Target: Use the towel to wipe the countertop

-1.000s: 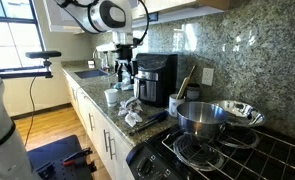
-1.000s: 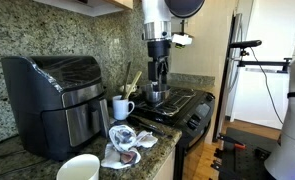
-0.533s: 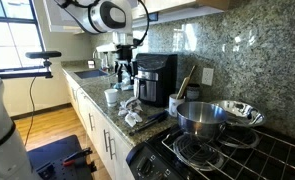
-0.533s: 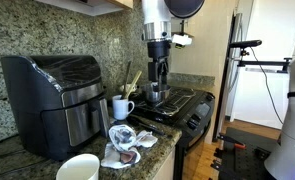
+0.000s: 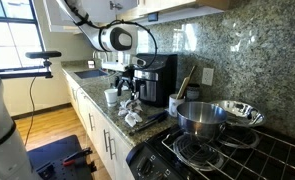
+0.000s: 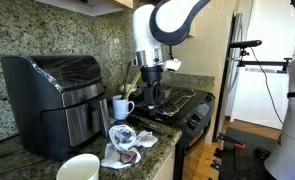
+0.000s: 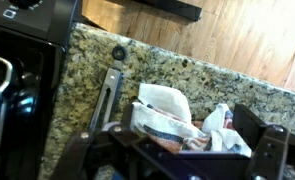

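The gripper (image 7: pixel 182 152) hung released, jaws spread wide and empty, above the crumpled towel (image 7: pixel 172 108) without touching it. The towel lay on the countertop (image 7: pixel 97 52) near its front edge, beside the stovetop (image 6: pixel 175 104), with a white mug (image 6: pixel 122 107) and a black air fryer (image 6: pixel 57 90) behind it.

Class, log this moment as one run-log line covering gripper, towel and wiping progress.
gripper: open, above towel | towel: crumpled on countertop, not held | wipe: not begun
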`<state>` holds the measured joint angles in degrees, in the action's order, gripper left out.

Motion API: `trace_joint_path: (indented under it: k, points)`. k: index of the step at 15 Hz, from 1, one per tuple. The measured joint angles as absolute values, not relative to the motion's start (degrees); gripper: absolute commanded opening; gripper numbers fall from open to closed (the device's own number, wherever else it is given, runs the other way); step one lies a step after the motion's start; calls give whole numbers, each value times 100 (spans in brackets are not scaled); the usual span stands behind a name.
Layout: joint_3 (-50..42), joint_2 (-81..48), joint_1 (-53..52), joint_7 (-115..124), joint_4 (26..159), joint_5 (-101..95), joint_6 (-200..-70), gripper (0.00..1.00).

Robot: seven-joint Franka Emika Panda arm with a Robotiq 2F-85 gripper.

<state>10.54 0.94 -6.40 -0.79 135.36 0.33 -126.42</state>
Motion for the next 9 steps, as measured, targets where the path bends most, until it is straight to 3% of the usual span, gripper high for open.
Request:
trace_joint_path:
  k: [9]
  points:
    - [1209,-1085,-813,-1488,13098,666,-13791,100]
